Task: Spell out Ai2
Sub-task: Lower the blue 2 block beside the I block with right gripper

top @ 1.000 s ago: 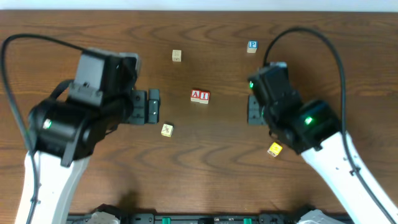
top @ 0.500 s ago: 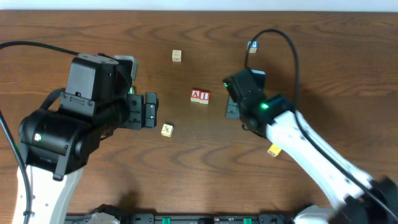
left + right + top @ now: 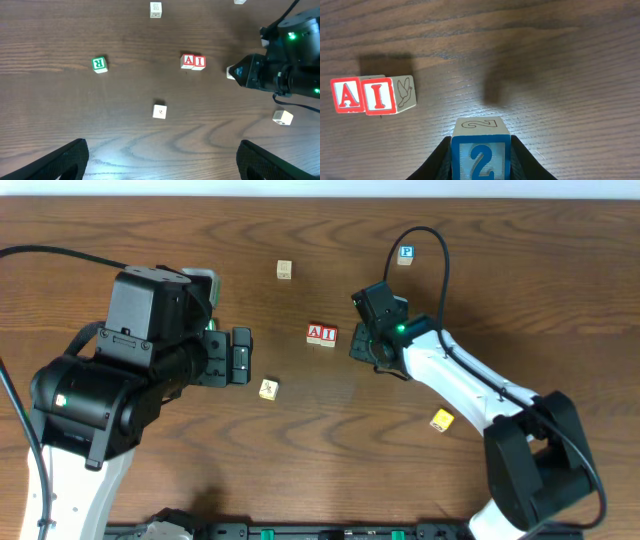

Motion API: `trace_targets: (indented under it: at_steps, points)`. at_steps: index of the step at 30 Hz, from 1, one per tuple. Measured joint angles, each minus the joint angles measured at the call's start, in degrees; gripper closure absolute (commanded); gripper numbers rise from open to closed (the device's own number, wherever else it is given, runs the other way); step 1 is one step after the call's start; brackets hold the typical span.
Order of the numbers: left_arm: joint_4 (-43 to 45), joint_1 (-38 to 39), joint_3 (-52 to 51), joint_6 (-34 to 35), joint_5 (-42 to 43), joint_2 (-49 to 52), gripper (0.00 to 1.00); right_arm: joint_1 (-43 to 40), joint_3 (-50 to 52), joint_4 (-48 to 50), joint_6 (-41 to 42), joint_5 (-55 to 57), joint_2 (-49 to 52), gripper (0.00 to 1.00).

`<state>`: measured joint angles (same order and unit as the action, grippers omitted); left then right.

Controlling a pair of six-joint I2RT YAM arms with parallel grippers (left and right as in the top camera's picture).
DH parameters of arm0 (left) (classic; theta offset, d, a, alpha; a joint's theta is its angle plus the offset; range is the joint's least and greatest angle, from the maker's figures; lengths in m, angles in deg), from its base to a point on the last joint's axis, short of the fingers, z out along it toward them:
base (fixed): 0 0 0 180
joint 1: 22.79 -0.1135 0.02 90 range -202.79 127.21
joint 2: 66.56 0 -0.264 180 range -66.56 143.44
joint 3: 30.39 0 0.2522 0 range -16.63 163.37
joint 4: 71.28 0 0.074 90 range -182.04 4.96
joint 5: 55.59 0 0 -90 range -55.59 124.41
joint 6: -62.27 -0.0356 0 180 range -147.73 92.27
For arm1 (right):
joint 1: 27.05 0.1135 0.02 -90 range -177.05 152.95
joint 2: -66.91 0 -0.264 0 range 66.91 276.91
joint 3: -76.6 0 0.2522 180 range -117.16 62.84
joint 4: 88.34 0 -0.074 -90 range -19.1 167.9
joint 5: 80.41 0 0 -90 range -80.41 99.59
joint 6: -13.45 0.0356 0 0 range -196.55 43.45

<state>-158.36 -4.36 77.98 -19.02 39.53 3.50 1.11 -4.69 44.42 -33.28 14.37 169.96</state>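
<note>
The right gripper (image 3: 481, 160) is clenched on the 2 block (image 3: 481, 131), one finger against each side, with the blue numeral facing the wrist camera. The landmark is the A-I pair (image 3: 362, 96), two red-lettered blocks touching each other on the table (image 3: 570, 75). The 2 block sits beyond the I end of that pair, apart from it and off its line in the wrist view; whether it rests on the wood or hangs just above cannot be told. The step in hand looks like seating the 2 against the I block (image 3: 379, 96). To do it well, the arm should bring the block into line with the pair's row, keep the numeral turned the same way as the letters, and close the gap gently so the pair is not shoved. The left gripper (image 3: 162, 150), on the A side of the pair, is spread wide and empty.
</note>
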Motion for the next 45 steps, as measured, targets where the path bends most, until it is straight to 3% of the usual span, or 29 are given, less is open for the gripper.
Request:
trace_targets:
  at_steps: [13, 27, 40, 45]
  points:
    - [2.0, 0.0, 0.0, 0.0, 0.0, 0.0, 0.05, -0.2, -13.6, -5.9, -2.9, 0.0, 11.0, 0.80]
    - [3.2, 0.0, 0.0, 0.9, 0.0, 0.0, 0.04, -0.2, -14.2, -6.1, -4.4, 0.1, 14.3, 0.79]
    - [3.3, 0.0, 0.0, 1.6, -0.1, 0.0, 0.05, 0.1, -14.2, -5.3, -4.9, 0.2, 14.5, 0.60]
    - [2.9, 0.0, 0.0, 1.7, -1.3, 0.0, 0.05, 0.1, -14.2, -4.8, -5.0, 0.2, 14.5, 0.58]
